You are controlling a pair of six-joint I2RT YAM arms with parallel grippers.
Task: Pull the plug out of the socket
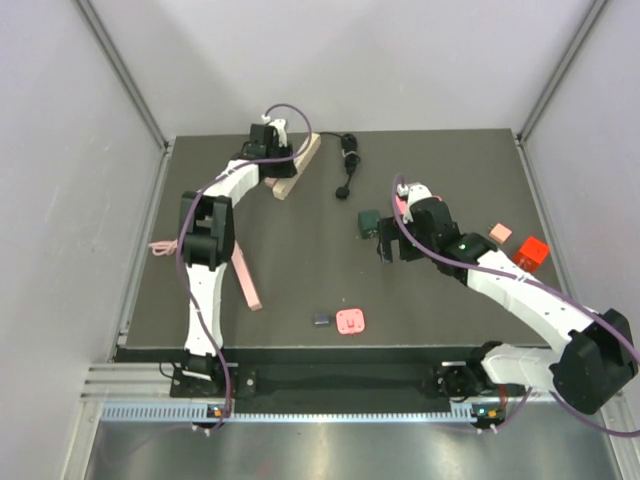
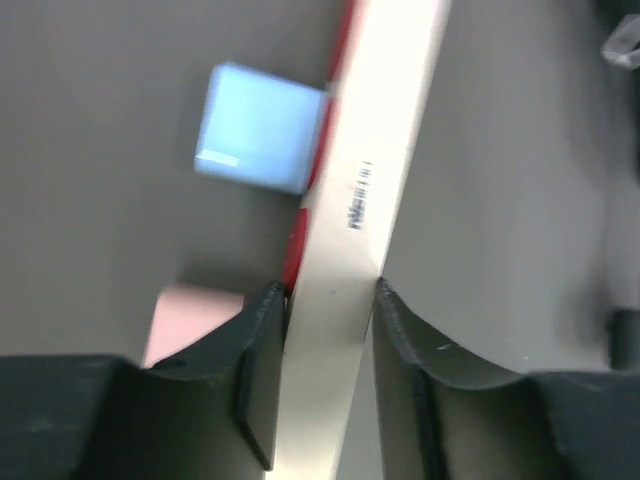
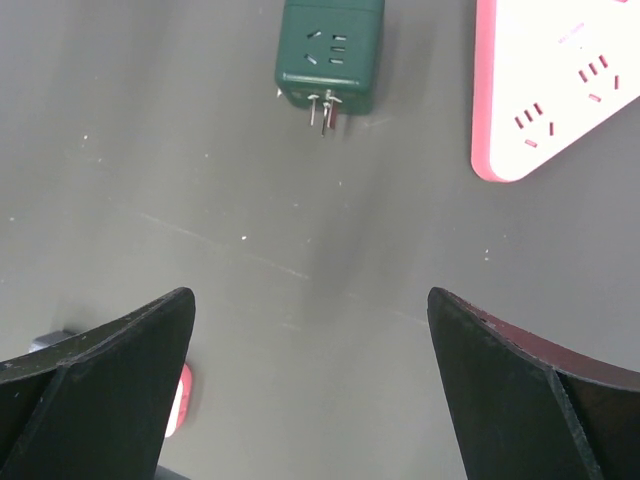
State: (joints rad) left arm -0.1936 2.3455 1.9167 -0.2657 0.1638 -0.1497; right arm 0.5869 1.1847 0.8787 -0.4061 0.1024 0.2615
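A cream power strip (image 1: 300,165) with a red underside lies at the table's far left. My left gripper (image 1: 270,138) is shut across it; in the left wrist view both fingers press the sides of the strip (image 2: 355,200). A black plug (image 1: 343,190) with its coiled cord (image 1: 350,150) lies on the table just right of the strip, joined by the cord to the strip's far end. My right gripper (image 1: 386,245) is open and empty above bare table (image 3: 310,300), just short of a green adapter (image 3: 330,50) whose prongs point at it. A pink-and-white socket block (image 3: 560,80) lies to the adapter's right.
A pale blue cube (image 2: 260,125) and a pink block (image 2: 190,320) lie beside the strip. A pink stick (image 1: 245,275), a small pink socket (image 1: 350,320), a small grey piece (image 1: 321,320), a salmon block (image 1: 500,232) and a red cube (image 1: 531,250) lie about.
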